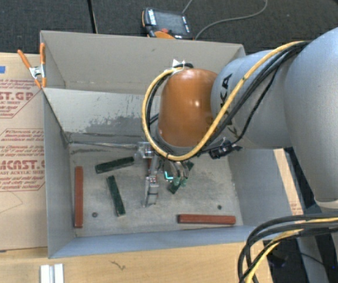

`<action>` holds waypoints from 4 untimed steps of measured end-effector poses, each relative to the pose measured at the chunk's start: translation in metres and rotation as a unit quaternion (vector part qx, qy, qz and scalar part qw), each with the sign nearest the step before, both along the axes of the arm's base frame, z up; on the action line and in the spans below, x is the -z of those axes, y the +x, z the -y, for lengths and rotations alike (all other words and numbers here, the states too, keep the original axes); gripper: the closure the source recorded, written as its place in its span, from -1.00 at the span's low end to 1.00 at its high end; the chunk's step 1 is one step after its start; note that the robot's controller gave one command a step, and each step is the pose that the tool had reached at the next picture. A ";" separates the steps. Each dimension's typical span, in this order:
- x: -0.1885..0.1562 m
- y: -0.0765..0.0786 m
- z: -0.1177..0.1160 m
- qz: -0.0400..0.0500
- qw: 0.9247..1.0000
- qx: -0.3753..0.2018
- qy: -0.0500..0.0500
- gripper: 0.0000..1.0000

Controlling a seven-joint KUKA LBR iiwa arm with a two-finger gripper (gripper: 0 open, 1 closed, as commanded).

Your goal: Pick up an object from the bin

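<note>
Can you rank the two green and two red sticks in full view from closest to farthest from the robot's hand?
From the hand:
1. Upright green stick, just left.
2. Tilted green stick, upper left, and red stick at lower right: too close to call.
3. Red stick by the left wall.

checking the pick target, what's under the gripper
A dark green stick lies under the gripper, partly hidden by it. The orange cover hides the floor beneath the wrist.

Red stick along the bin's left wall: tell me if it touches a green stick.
No, the red stick lies apart from the nearer green stick, with bare bin floor between them.
</note>
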State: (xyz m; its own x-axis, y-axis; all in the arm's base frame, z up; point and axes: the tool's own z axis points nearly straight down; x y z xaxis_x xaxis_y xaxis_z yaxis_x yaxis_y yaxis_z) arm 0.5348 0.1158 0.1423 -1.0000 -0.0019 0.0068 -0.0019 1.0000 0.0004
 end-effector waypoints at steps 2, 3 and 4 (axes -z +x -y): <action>0.072 0.054 -0.076 0.005 1.000 0.001 0.002 -1.00; 0.072 0.055 -0.072 0.004 1.000 0.005 0.001 1.00; -0.058 0.059 -0.097 0.009 1.000 0.024 0.002 1.00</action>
